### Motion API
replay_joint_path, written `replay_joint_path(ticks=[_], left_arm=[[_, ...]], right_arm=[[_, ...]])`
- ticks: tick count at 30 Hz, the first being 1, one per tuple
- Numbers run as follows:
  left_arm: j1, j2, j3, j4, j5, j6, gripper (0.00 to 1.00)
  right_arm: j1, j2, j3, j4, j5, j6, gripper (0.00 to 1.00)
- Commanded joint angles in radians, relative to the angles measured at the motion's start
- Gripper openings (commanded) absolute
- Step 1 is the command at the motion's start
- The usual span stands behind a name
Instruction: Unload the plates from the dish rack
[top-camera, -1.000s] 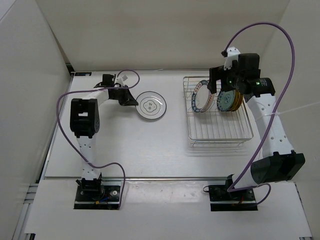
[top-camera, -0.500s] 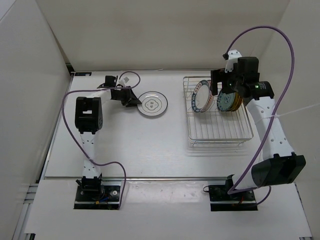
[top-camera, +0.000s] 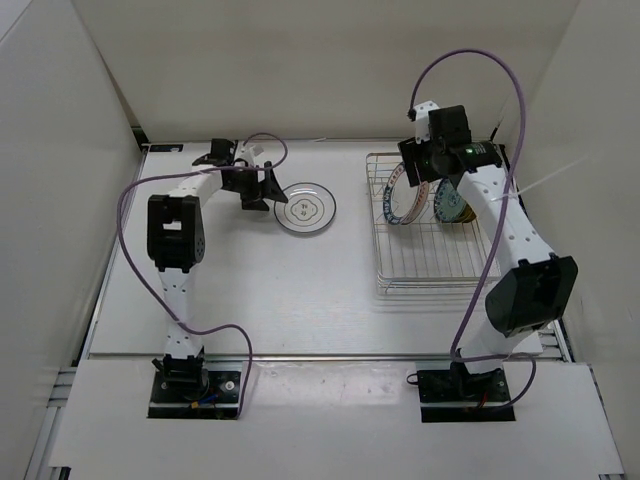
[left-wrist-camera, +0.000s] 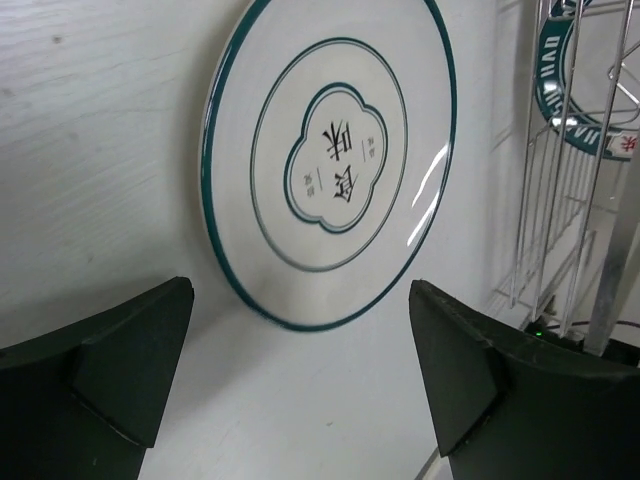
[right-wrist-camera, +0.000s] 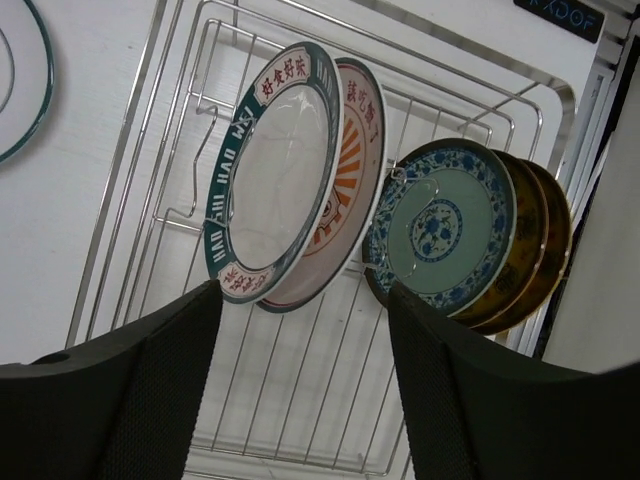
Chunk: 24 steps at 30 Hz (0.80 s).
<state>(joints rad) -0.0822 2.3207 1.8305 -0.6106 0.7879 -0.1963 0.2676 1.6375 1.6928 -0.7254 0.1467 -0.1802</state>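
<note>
A white plate with teal rings (top-camera: 305, 208) (left-wrist-camera: 330, 160) lies flat on the table. My left gripper (top-camera: 262, 187) (left-wrist-camera: 300, 305) stands just left of it, open, with nothing between its fingers. The chrome dish rack (top-camera: 440, 285) (right-wrist-camera: 300, 390) (left-wrist-camera: 560, 200) holds several plates on edge. At its left are a white plate with a dark lettered rim (top-camera: 400, 198) (right-wrist-camera: 275, 170) and an orange-centred one (right-wrist-camera: 352, 150) behind it. A teal plate (top-camera: 452, 203) (right-wrist-camera: 440, 225) and golden-yellow ones (right-wrist-camera: 540, 240) stand further right. My right gripper (top-camera: 418, 165) (right-wrist-camera: 302, 295) hovers over the left pair, open and empty.
White enclosure walls (top-camera: 60, 200) close in on the left, back and right of the table. Purple cables (top-camera: 470, 60) loop above the right arm and trail beside the left arm. The rack's raised wire sides stand around the plates.
My left gripper opened and let go of the ringed plate, which now lies on the table. My right arm swung left over the rack's left plates, its jaws narrowing slightly.
</note>
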Motion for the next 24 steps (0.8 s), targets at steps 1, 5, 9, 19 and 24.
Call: replay_joint_path(ticks=[1,5,9,19,24], left_arm=[[0.032,-0.182,0.058,-0.110,-0.065,0.139,1.00],[0.068,-0.273,0.067,-0.201,-0.157,0.211,1.00],[0.078,-0.349,0.078,-0.287,-0.269,0.265,1.00],[0.124,-0.540,0.009,-0.339,-0.400,0.296,1.00],[0.133,-0.604,-0.027,-0.318,-0.420,0.296,1.00]], right_arm=[[0.018,0.037,0.068,0.018,0.108,-0.039,0.70],[0.028,0.096,0.093,0.027,0.143,-0.048,0.54],[0.028,0.131,0.093,0.037,0.143,-0.048,0.51],[0.028,0.182,0.093,0.055,0.133,-0.048,0.50],[0.028,0.200,0.093,0.055,0.133,-0.048,0.48]])
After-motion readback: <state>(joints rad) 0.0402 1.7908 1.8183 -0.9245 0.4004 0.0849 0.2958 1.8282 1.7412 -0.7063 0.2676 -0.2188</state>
